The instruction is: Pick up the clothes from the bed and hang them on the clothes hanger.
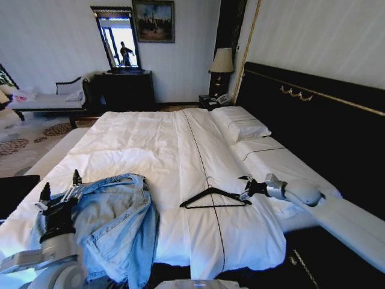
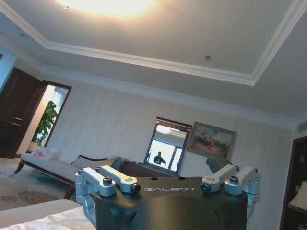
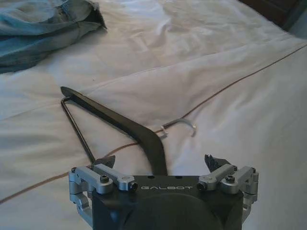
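Note:
The light blue denim clothes (image 1: 117,220) lie bunched on the bed's (image 1: 156,150) white duvet near the front left corner, and also show in the right wrist view (image 3: 43,24). My left gripper (image 1: 61,185) stands upright just left of them, open and holding nothing, its camera facing the ceiling. The black clothes hanger (image 1: 213,197) lies flat on the duvet in the middle front. My right gripper (image 1: 245,188) is open at the hanger's right end. In the right wrist view the clothes hanger (image 3: 120,120) runs in between the open fingers (image 3: 213,163), its hook (image 3: 182,125) resting on the sheet.
White pillows (image 1: 240,125) lie against the black headboard (image 1: 313,114) on the right. A nightstand with a lamp (image 1: 221,63) stands beyond the bed, with a dark dresser and mirror (image 1: 123,84) on the far wall. A chaise (image 1: 51,99) stands far left.

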`<state>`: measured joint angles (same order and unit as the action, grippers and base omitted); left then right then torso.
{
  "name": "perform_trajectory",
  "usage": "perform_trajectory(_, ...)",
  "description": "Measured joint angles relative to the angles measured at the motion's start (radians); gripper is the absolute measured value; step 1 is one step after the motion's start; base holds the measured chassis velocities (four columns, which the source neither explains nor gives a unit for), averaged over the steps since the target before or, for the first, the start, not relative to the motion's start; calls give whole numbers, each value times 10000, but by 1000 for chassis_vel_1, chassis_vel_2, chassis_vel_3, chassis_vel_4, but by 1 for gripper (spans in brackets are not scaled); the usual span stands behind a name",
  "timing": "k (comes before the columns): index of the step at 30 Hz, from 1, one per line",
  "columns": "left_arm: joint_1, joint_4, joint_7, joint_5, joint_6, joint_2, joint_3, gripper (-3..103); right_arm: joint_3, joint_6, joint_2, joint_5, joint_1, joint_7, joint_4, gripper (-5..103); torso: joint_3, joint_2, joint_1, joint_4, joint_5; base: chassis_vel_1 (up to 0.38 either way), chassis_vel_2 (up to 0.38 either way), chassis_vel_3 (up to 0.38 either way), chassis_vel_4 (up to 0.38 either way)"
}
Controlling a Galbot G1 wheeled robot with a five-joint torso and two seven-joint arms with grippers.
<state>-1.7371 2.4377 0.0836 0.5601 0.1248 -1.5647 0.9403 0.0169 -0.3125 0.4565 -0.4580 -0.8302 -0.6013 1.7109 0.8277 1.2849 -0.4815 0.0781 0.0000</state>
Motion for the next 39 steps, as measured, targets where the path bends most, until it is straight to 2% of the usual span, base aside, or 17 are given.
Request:
perform_trajectory(4, 35, 85, 29, -43, -12, -36, -85, 100, -1661, -173, 734, -78, 1536, -94, -1010, 100, 0, -1, -1, -5, 0, 0, 0, 0, 0)
perform_trajectory(5, 35, 85, 29, -43, -12, -36, -85, 100, -1661, -173, 734, -78, 1536, -94, -1010, 100, 0, -1, -1, -5, 0, 0, 0, 0, 0)
perform_trajectory(9, 64, 116, 78, -37, -72, -23, 29, 100, -2607, -306, 1438, -20, 2283, -86, -1911, 100, 1, -1, -2, -4, 0, 0, 0, 0, 0)
perform_trajectory(16, 53, 97, 99, 3, -96, 15, 229, 100, -3122, -540, 1896, 382, 2660, -110, -2579, 100, 1, 0, -1, 1, 0, 0, 0, 0, 0)
perform_trajectory(20, -9, 34, 101, -5, -84, -21, 222, 100, -3201, -838, 2079, 325, 2730, 186, -2828, 100, 1, -1, -1, -3, -1, 0, 0, 0, 0)
perform_trajectory(27, 12, -57, 106, -65, -50, -58, 139, 100, -3160, -1758, 2143, -437, 2651, 1350, -2894, 103, 0, -1, -1, -1, 0, 0, 0, 0, 0)
perform_trajectory(30, 25, -77, 109, -83, -42, -69, 87, 100, -3090, -2202, 2174, -809, 2549, 1991, -2853, 90, 0, 0, -1, -1, 0, 0, 0, 0, 0)
perform_trajectory(31, 25, -77, 109, -83, -42, -69, 87, 100, -3090, -2202, 2174, -809, 2549, 1991, -2853, 90, 0, 0, -1, -1, 0, 0, 0, 0, 0)
perform_trajectory(33, 82, -98, 114, -84, -41, -55, 72, 100, -3051, -2319, 2170, -865, 2476, 2090, -2779, 79, 0, -1, -1, -2, 1, 0, 0, 0, 0)
perform_trajectory(34, 115, -118, 122, -85, -41, -44, 72, 100, -3047, -2346, 2149, -866, 2444, 2092, -2723, 79, 0, 0, -1, -2, 1, 0, 0, 0, 0)
perform_trajectory(36, 177, -164, 143, -83, -42, -23, 64, 100, -3032, -2369, 2086, -866, 2392, 2092, -2601, 68, 0, -1, -1, -1, 1, 0, 0, 0, 0)
perform_trajectory(37, 177, -164, 143, -83, -42, -23, 64, 100, -3032, -2369, 2086, -866, 2392, 2092, -2601, 68, 0, -1, -1, -1, 1, 0, 0, 0, 0)
perform_trajectory(39, 215, -206, 157, -82, -45, 7, 51, 100, -2969, -2370, 2024, -859, 2316, 2081, -2469, 57, 0, 0, -1, -1, 1, 0, 0, 0, 0)
